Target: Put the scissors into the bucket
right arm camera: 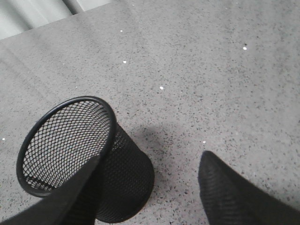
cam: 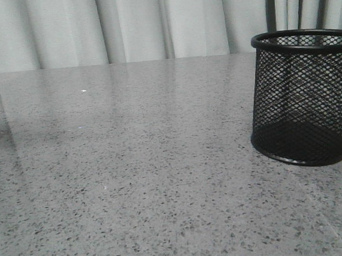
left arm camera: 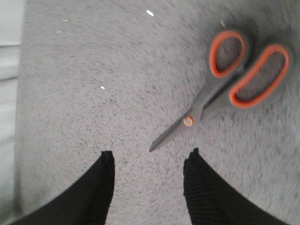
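- Scissors (left arm camera: 225, 84) lie flat on the worktop (cam: 163, 182), blades closed, tip just ahead of the left hand (left arm camera: 149, 161), which is partly open, apparently above them.
- Right hand (right arm camera: 150, 173) is partly open and empty beside the upright bucket (right arm camera: 70, 140).

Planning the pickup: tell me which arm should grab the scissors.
Left. Its open pincer hovers just short of the scissors lying flat on the table; the right pincer sits by the bucket.
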`<state>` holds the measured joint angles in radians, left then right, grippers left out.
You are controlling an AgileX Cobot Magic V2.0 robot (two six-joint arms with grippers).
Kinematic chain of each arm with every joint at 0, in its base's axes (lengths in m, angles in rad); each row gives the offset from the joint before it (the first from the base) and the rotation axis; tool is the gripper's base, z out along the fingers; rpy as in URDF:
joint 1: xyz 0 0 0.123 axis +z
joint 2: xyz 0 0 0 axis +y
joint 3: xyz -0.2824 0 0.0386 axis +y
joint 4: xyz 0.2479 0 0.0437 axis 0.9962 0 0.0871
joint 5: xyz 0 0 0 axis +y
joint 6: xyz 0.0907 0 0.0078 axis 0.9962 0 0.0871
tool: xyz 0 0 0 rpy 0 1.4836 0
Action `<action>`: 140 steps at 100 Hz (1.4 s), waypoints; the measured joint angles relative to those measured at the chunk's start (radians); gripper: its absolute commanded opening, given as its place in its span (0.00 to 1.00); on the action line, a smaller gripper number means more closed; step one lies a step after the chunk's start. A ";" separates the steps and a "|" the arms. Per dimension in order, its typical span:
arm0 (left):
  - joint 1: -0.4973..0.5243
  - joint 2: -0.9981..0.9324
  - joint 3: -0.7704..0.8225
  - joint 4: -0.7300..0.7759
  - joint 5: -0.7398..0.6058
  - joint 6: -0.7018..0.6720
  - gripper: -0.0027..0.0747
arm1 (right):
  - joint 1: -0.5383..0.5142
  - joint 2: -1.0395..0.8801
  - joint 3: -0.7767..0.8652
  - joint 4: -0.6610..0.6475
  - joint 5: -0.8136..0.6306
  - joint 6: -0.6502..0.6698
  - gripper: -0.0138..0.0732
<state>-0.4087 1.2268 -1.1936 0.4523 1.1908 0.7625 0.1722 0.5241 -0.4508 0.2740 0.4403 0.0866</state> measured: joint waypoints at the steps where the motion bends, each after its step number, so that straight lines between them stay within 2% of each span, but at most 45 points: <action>1: 0.003 0.003 0.000 -0.005 0.003 0.014 0.44 | 0.002 0.000 0.000 -0.005 0.001 0.000 0.62; 11: 0.050 0.043 0.000 -0.075 0.035 0.223 0.44 | 0.030 0.000 0.000 -0.034 -0.004 -0.001 0.61; 23: 0.137 0.082 0.000 -0.200 0.039 0.382 0.44 | 0.060 0.000 0.000 -0.066 -0.004 -0.001 0.61; 41: 0.260 0.137 0.000 -0.327 0.036 0.517 0.48 | 0.096 0.000 0.000 -0.116 -0.004 -0.001 0.61; 52: 0.277 0.170 0.000 -0.378 0.027 0.585 0.57 | 0.112 0.000 0.000 -0.145 -0.004 -0.001 0.61; 60: 0.277 0.197 0.000 -0.414 0.028 0.634 0.58 | 0.119 0.000 0.000 -0.158 -0.004 -0.001 0.61; 85: 0.278 0.301 -0.002 -0.422 0.015 0.703 0.58 | 0.119 0.000 0.000 -0.170 0.004 -0.001 0.61; 140: 0.356 0.425 -0.077 -0.458 0.005 0.710 0.58 | 0.119 0.000 0.000 -0.193 0.017 -0.001 0.61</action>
<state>-0.0529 1.6520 -1.2703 -0.0057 1.1956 1.4730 0.2911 0.5241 -0.4508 0.0810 0.4578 0.0859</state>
